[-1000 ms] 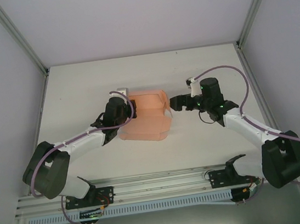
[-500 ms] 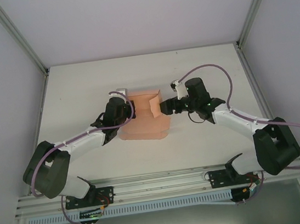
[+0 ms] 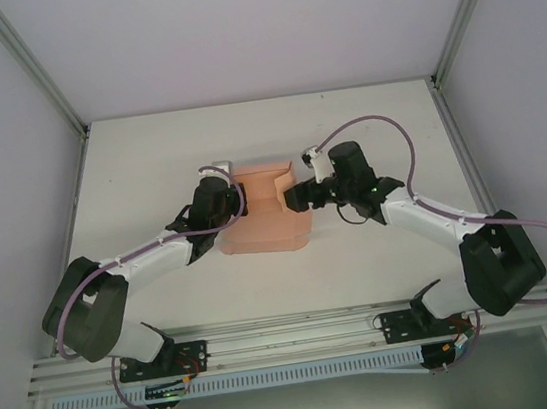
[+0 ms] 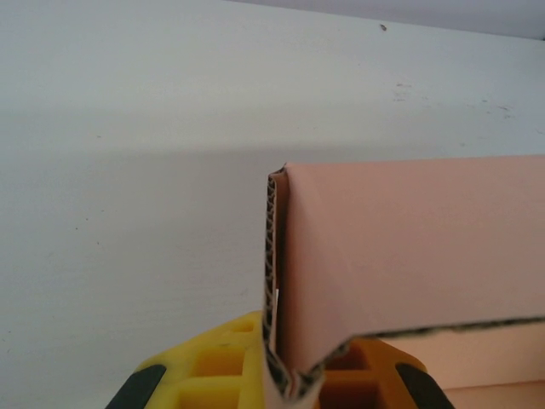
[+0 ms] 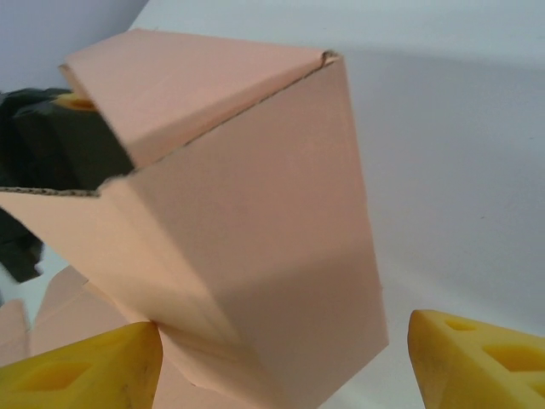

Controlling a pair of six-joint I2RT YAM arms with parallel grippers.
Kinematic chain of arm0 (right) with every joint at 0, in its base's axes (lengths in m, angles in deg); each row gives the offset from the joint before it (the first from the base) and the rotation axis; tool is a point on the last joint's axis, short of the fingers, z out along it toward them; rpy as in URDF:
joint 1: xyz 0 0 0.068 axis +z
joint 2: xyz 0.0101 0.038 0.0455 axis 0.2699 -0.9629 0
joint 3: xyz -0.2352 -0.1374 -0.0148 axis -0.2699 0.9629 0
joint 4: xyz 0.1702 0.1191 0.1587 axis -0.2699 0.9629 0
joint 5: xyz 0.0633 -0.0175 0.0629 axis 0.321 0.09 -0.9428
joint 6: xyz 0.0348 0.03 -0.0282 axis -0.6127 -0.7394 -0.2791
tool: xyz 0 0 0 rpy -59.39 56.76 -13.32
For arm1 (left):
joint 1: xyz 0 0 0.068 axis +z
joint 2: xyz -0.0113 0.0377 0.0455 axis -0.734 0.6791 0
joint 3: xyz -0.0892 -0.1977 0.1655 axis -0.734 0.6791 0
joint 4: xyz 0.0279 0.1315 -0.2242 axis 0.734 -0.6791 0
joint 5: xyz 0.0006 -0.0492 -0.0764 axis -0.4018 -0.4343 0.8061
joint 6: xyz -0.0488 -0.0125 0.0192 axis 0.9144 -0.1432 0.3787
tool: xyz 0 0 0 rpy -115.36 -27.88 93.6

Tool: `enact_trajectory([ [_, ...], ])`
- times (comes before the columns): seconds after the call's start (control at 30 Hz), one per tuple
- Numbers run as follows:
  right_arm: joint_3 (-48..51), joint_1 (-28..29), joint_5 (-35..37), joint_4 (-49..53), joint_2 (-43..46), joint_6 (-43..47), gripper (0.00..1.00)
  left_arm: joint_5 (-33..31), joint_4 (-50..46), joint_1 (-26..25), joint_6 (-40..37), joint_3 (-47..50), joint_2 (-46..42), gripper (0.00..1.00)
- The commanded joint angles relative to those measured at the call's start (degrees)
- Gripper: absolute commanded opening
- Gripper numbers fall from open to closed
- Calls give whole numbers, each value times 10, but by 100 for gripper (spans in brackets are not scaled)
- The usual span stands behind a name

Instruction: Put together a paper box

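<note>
The salmon-pink paper box [image 3: 265,216] lies mid-table as a partly folded sheet with raised side walls. My left gripper [image 3: 234,197] is shut on the box's left wall [image 4: 281,281], pinching doubled corrugated card between its yellow fingers [image 4: 221,371]. My right gripper [image 3: 291,198] stands open against the box's right side. In the right wrist view a folded-up pink flap [image 5: 255,221] rises between the spread yellow fingertips [image 5: 94,371], and the left finger touches the card.
The white table [image 3: 147,161] is enclosed by pale walls with metal frame posts [image 3: 34,70]. A slotted rail [image 3: 290,328] runs along the near edge by the arm bases. A purple cable [image 3: 385,134] loops above the right wrist.
My right gripper has moved left into the box's right side, and the right flap has been pushed up and inward. The left gripper has kept its hold in place.
</note>
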Motion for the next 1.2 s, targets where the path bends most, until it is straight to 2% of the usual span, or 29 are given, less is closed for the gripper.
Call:
enact_trajectory([
  [0.0, -24, 3, 58, 9, -21, 14, 75, 35, 9, -4, -15, -15, -2, 0],
  [0.07, -29, 3, 67, -3, -33, 17, 72, 42, 6, -4, -18, -19, 4, 0],
  [0.17, -42, 3, 73, -12, -54, 15, 61, 41, 3, -3, -19, -22, 8, 0],
  [0.2, -44, 3, 81, -15, -58, 11, 55, 39, 0, -4, -20, -24, 8, 0],
  [0.27, -48, 3, 110, -16, -66, 5, 38, 32, -6, -4, -20, -26, 8, 0],
  [0.33, -56, 18, 165, 0, -69, 4, 21, 23, -14, -4, -17, -30, 9, 0],
  [0.43, -68, 47, 286, 19, -78, 3, 9, 16, -24, -4, -5, -38, 16, 0],
  [0.5, -86, 67, 410, 56, -92, -17, 2, 13, -39, -4, 3, -51, 23, 0],
  [0.6, -117, 80, 576, 124, -122, -92, 0, 3, -54, -5, 20, -62, 31, 0],
  [0.67, -147, 83, 650, 191, -151, -160, 0, -2, -60, -6, 32, -65, 33, 0],
  [0.77, -194, 98, 753, 273, -201, -216, 0, -4, -64, -7, 41, -72, 34, 0],
  [0.87, -251, 112, 815, 338, -257, -236, 0, -8, -79, -7, 53, -84, 38, 0],
  [0.93, -272, 123, 856, 339, -284, -229, 0, -9, -84, -8, 54, -90, 42, 0],
  [1.07, -280, 130, 872, 316, -303, -210, 0, -29, -110, -8, 60, -99, 48, 0],
  [1.17, -278, 129, 883, 322, -305, -229, 0, -29, -106, -8, 63, -95, 45, 0],
])
